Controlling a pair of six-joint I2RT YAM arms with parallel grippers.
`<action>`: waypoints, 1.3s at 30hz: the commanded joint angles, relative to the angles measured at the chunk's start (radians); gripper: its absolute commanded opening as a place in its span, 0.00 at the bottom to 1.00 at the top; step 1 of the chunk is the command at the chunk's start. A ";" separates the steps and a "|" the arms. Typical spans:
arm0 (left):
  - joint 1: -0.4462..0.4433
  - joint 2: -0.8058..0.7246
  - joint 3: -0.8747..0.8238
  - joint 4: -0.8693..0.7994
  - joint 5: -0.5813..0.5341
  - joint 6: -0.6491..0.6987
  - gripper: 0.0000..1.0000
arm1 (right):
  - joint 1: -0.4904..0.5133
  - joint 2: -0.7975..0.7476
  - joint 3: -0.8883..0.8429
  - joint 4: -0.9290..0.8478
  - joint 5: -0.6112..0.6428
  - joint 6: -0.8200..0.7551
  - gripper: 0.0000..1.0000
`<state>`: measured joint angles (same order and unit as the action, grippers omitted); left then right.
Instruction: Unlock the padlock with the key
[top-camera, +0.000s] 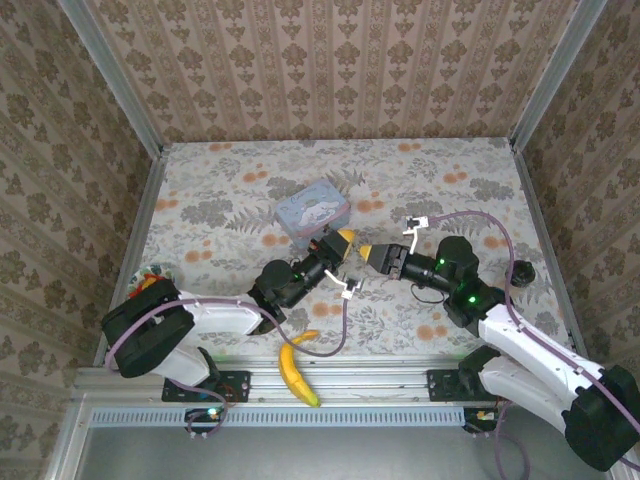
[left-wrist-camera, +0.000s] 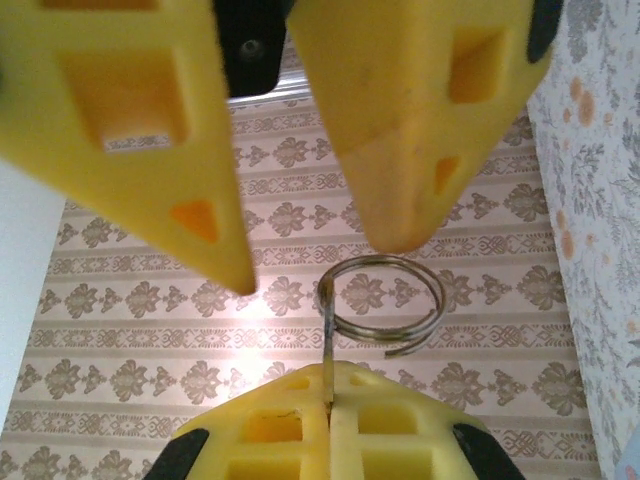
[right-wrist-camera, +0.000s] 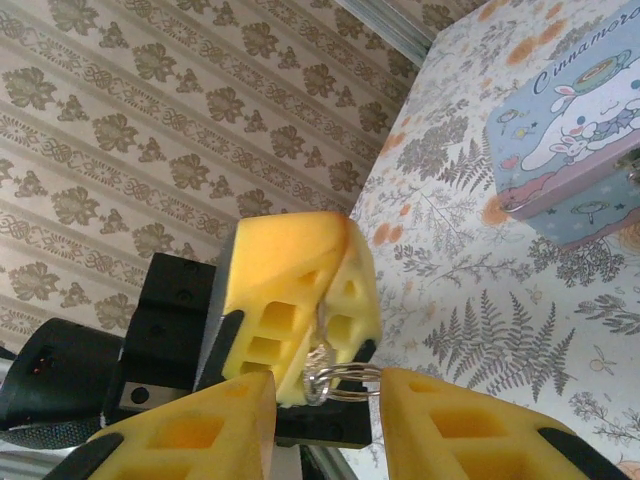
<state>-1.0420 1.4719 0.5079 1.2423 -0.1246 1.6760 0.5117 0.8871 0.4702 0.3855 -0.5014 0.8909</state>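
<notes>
The key (left-wrist-camera: 328, 345) is a slim silvery blade with a wire ring (left-wrist-camera: 385, 300) on it. My left gripper (left-wrist-camera: 335, 375) is shut on the key, whose ring end sticks out past the yellow pads. In the top view the left gripper (top-camera: 343, 238) and the right gripper (top-camera: 368, 253) meet tip to tip above the table's middle. My right gripper (right-wrist-camera: 328, 388) is open, its fingers either side of the key ring (right-wrist-camera: 352, 378) without closing on it. A small metal object, seemingly the padlock, hangs at the front clasp of the blue tin, too small to show a shackle.
A pale blue tin (top-camera: 312, 210) stands just behind the two grippers. A banana (top-camera: 293, 368) lies at the near edge between the arm bases. Something colourful (top-camera: 150, 278) sits at the left edge. Patterned walls enclose the table on three sides.
</notes>
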 joint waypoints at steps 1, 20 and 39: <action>-0.007 0.012 0.030 0.023 -0.002 -0.010 0.00 | 0.015 0.003 0.033 0.021 0.013 0.006 0.34; -0.006 0.030 0.038 0.034 -0.012 -0.017 0.00 | 0.037 0.059 0.048 0.071 0.053 0.019 0.26; -0.010 0.029 0.041 0.042 -0.027 -0.046 0.00 | 0.038 0.075 0.044 0.076 0.076 0.032 0.01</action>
<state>-1.0420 1.4933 0.5159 1.2434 -0.1471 1.6573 0.5419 0.9516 0.4835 0.4282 -0.4412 0.9218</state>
